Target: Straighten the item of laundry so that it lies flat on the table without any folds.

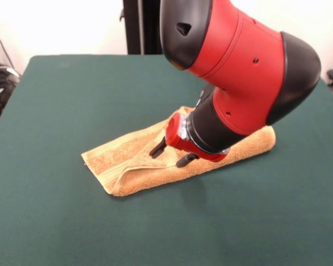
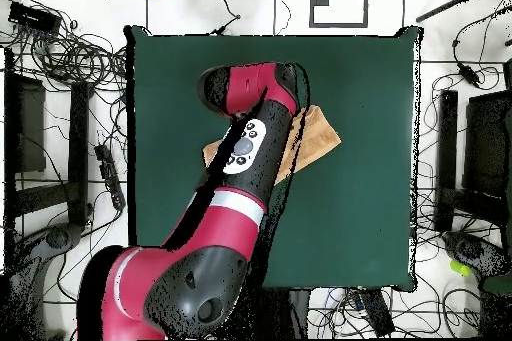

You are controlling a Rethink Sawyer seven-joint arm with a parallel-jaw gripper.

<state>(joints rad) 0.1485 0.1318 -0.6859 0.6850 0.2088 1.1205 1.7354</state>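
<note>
The orange-tan towel [image 1: 127, 160] lies folded lengthwise in a long strip, slanting across the middle of the dark green table [image 1: 61, 100]. A fold edge runs along its near side and a paler band shows near its left end. My gripper [image 1: 172, 155] points down and to the left over the strip's middle. Its two black fingers [image 1: 157, 148] are spread apart at the towel's top surface, with nothing between them. In the overhead view the arm covers the gripper and most of the towel [image 2: 318, 135]; only the towel's two ends show on the table [image 2: 360, 207].
The red and black arm [image 1: 238, 72] hangs over the table's right half and hides the towel's far edge. Cables and dark equipment [image 2: 60, 57] lie on the floor around the table.
</note>
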